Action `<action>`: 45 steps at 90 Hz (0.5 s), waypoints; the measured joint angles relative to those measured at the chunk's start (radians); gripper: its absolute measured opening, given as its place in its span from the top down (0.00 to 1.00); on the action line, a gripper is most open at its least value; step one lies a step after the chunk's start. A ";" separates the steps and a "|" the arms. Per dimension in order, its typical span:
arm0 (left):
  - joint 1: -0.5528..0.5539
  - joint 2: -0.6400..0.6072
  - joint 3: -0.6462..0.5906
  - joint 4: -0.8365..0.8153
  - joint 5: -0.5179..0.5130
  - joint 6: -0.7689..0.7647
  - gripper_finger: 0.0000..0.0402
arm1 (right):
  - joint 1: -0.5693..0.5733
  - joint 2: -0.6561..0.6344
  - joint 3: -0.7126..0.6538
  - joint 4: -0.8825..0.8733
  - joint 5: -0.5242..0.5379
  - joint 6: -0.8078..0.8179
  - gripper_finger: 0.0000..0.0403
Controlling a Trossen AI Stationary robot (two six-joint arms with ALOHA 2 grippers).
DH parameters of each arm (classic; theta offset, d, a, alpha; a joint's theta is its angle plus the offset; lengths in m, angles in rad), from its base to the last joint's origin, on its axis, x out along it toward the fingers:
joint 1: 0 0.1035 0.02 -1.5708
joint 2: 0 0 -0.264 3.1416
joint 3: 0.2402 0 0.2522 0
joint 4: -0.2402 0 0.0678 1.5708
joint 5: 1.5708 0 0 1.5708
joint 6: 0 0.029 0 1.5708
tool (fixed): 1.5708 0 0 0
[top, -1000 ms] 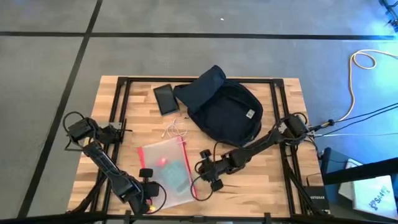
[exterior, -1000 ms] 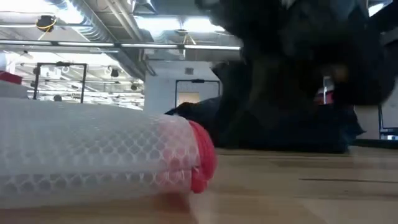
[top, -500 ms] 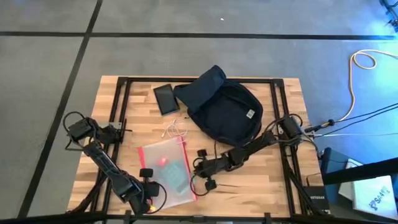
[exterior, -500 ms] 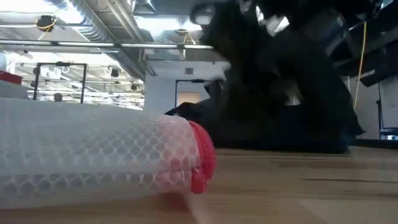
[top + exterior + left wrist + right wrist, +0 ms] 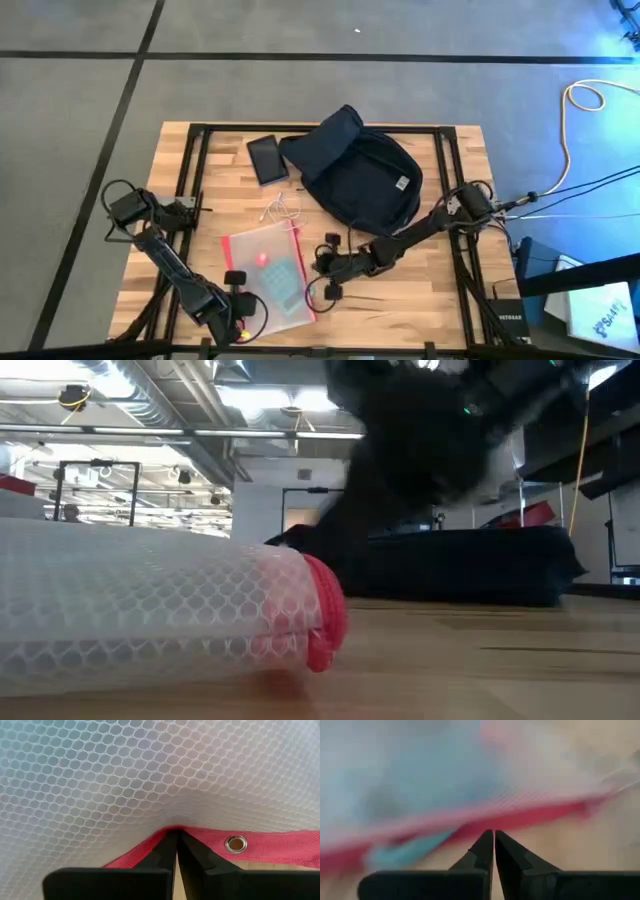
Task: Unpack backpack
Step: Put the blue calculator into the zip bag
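Since a second ago the right gripper [image 5: 318,268] has slid slightly along the pouch's edge toward twelve o'clock; its fingers are closed on nothing. The left gripper [image 5: 176,851], also closed, rests at the red border of the mesh pouch [image 5: 268,270]. The backpack [image 5: 360,178] lies at one o'clock from the pouch, a phone [image 5: 266,158] at its nine o'clock. The next reach should probably go to the pouch's edge. The wooden table [image 5: 440,310] stands on grey floor, beneath bright ceiling lights.

I work in an industrial lab hall: exposed ceiling ducts [image 5: 150,400], taped concrete floor [image 5: 80,110], loose cables [image 5: 580,110].
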 joint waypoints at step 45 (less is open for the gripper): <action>0.028 0.000 0.000 0.011 -0.020 0.026 1.00 | 0.018 0.226 0.232 0.044 -0.308 -0.049 1.00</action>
